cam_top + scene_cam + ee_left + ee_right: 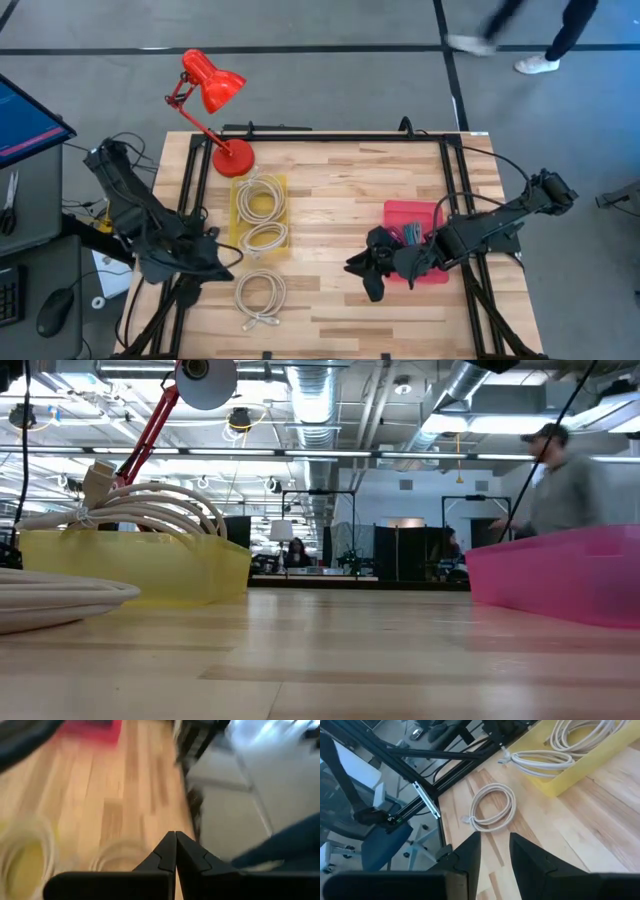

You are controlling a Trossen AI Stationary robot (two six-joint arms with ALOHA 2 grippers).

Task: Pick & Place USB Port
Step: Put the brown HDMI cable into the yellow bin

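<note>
A white coiled cable [260,295] lies flat on the wooden table near its near edge; the right wrist view shows this coil [492,807] too. Two more coils [260,205] rest in a yellow tray [238,222]. A pink tray [430,215] on the table's right holds small grey and blue items [412,234]. My right gripper [358,268] hovers just left of the pink tray, its fingers open and empty [495,845]. My left gripper [222,256] is shut and empty [175,847], at the table's left edge beside the yellow tray.
A red desk lamp [210,85] stands on its round base [233,157] at the far left corner, behind the yellow tray. Bare wood lies between the two trays. Black frame rails run along the table's sides. A person walks past beyond the far edge [540,40].
</note>
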